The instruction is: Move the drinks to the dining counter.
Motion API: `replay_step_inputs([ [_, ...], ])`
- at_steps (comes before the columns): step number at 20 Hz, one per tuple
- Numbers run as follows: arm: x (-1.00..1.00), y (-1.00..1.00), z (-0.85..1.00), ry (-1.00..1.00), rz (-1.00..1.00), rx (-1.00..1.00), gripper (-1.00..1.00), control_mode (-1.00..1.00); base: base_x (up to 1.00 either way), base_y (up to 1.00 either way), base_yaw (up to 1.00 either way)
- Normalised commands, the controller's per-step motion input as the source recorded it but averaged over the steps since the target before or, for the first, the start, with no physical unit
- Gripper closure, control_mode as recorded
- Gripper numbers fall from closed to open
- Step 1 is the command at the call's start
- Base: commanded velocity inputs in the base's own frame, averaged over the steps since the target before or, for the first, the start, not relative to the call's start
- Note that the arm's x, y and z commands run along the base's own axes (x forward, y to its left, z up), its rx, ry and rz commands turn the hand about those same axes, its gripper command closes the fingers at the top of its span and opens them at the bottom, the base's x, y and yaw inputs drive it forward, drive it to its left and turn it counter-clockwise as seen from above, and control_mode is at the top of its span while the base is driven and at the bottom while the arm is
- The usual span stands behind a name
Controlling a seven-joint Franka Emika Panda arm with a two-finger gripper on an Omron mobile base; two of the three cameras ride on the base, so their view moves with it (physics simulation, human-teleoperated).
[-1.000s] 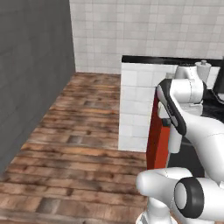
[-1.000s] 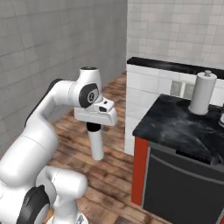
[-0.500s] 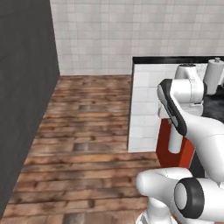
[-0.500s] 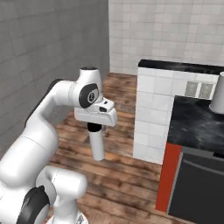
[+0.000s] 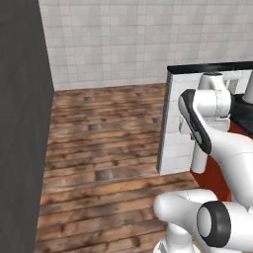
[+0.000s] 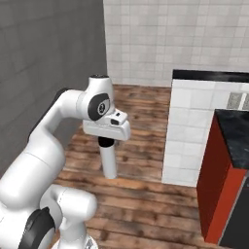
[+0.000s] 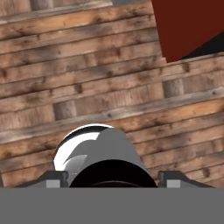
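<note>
One of the drinks, a slim white bottle (image 6: 110,161) with a black cap, hangs upright over the wooden floor with my gripper (image 6: 107,142) shut on its top. From the left base view the same bottle (image 5: 199,157) shows below the gripper (image 5: 198,140), close to the tiled wall end. The hand view looks straight down on the bottle (image 7: 89,146) and its black cap, held between the fingertips (image 7: 54,179) of the gripper (image 7: 113,178). The dining counter is out of view.
A white-tiled half wall (image 5: 174,123) with a black top stands to the right, and a red-sided, black-topped worktop (image 6: 226,170) lies in front of it. A dark grey wall (image 5: 22,123) runs along the left. Wooden floor (image 5: 104,143) stretches ahead to a tiled back wall.
The half wall and worktop have slid to the right in both base views, so the base has turned or driven. The paper towel roll left the right base view. The arm still holds the bottle.
</note>
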Motion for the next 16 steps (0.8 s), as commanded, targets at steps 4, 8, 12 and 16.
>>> replay_step_inputs([
  [4, 0.0, 0.0, 0.0, 0.0, 0.0, 0.0, 1.0, 1.0, 0.61, 0.96, -0.21],
  [8, 0.0, 0.0, 0.0, 0.0, 0.0, 0.0, 1.0, 1.0, 0.83, 0.61, -0.1],
  [12, 0.0, 0.0, 0.0, 0.0, 0.0, 0.0, 1.0, 1.0, 0.99, 0.73, -0.08],
  [16, 0.0, 0.0, 0.0, 0.0, 0.0, 0.0, 1.0, 1.0, 1.0, 0.64, -0.04],
])
